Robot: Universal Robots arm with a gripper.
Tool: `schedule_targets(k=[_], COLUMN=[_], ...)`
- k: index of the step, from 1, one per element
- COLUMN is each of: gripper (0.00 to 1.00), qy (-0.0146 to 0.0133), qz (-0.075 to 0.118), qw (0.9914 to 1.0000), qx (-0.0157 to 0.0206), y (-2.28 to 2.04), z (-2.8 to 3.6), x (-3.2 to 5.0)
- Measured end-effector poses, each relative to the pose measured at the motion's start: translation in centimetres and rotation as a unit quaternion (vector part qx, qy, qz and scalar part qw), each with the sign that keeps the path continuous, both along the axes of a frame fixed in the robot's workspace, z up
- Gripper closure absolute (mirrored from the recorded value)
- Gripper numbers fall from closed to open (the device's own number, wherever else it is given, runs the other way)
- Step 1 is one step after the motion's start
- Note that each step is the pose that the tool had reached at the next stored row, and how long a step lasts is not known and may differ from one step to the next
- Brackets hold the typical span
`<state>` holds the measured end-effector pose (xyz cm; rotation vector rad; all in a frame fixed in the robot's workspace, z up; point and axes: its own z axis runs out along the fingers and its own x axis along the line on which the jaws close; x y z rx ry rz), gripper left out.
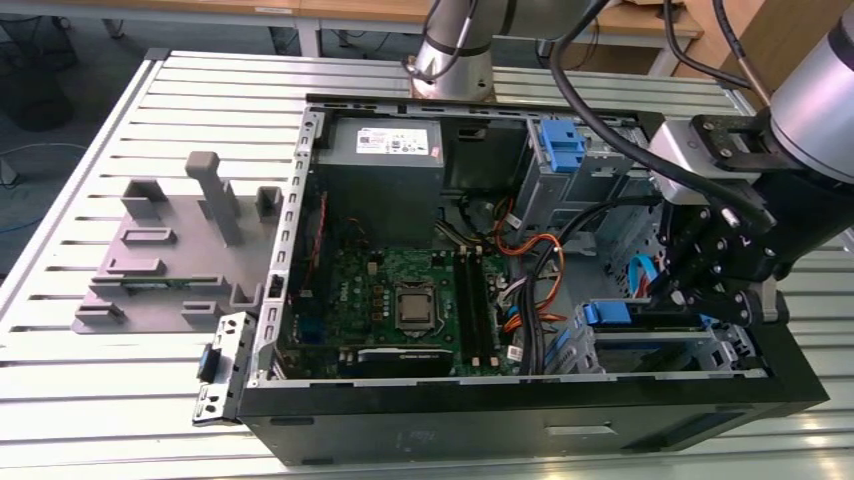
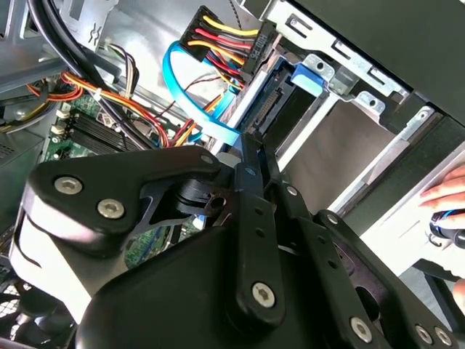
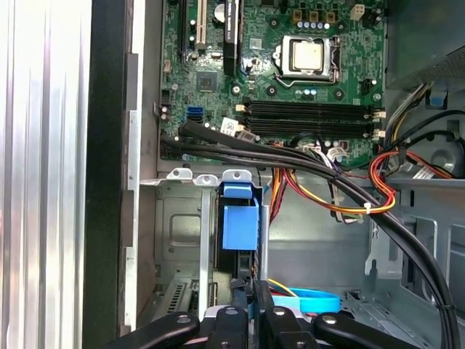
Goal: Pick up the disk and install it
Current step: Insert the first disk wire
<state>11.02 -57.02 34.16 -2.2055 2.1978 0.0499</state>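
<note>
Exterior view, black pincer [image 1: 701,300] just above blue-framed silver disk [image 1: 641,322] seated in grey metal drive cage [image 1: 727,350], grip state unclear.

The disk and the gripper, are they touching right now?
Cannot tell. In the first wrist view the gripper sits right at the disk's blue end, but no view shows contact or a gap plainly.

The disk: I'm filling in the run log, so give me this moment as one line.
tool: above drive bay | disk: standing on edge in bay, blue bracket showing | motherboard: exposed | phase: installing
</note>
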Motion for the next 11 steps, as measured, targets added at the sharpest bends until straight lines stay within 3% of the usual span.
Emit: schedule_targets(k=[11], gripper=[0.84], qy=[-0.0041], qz=[0.000], qw=[0.99999], qx=[-0.0002], y=[0.00], z=[-0.25], x=[-0.13])
